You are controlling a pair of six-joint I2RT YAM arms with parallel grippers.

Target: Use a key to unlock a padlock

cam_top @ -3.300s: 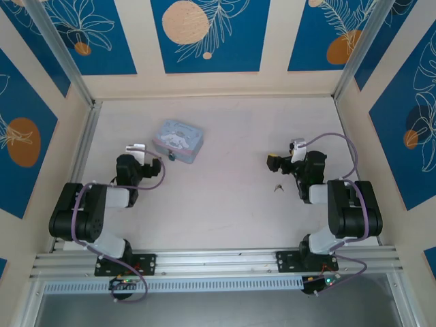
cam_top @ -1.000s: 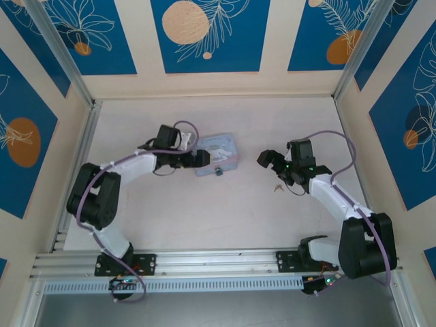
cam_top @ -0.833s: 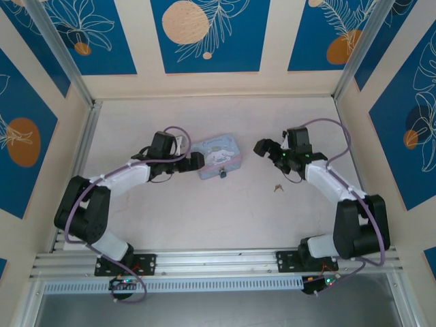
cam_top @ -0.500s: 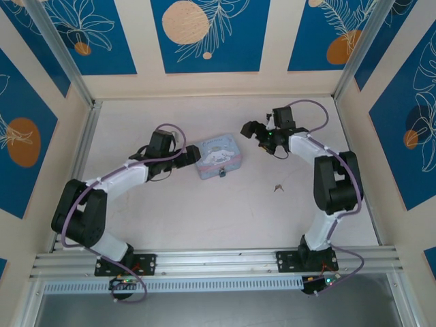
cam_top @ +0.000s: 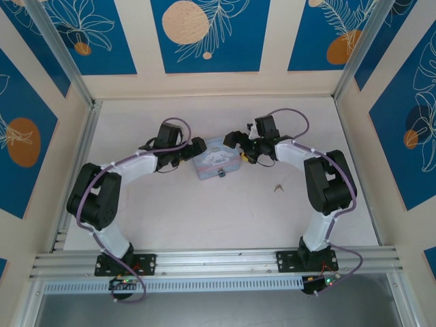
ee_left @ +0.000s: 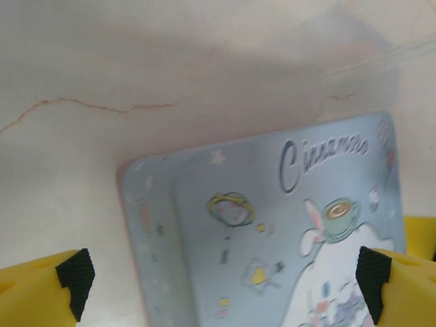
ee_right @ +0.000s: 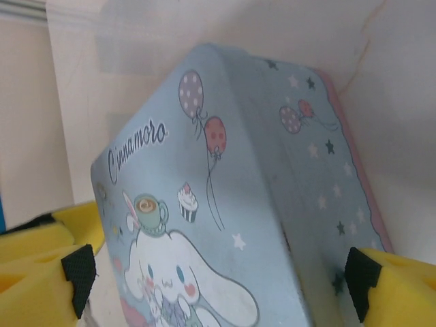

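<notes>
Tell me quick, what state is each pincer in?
Left pincer: open, holding nothing, over the tin box.
Right pincer: open, straddling the tin box, not clamped on it.

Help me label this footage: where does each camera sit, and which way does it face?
Top external: above and behind the bases, looking down at the table; both arms, left gripper and right gripper flanking the tin.
Left wrist: on the left arm, facing the tin's lid; yellow fingertips at the bottom corners.
Right wrist: on the right arm, facing the tin from the opposite side; yellow fingertips likewise.
Shared: all three show the tin.
</notes>
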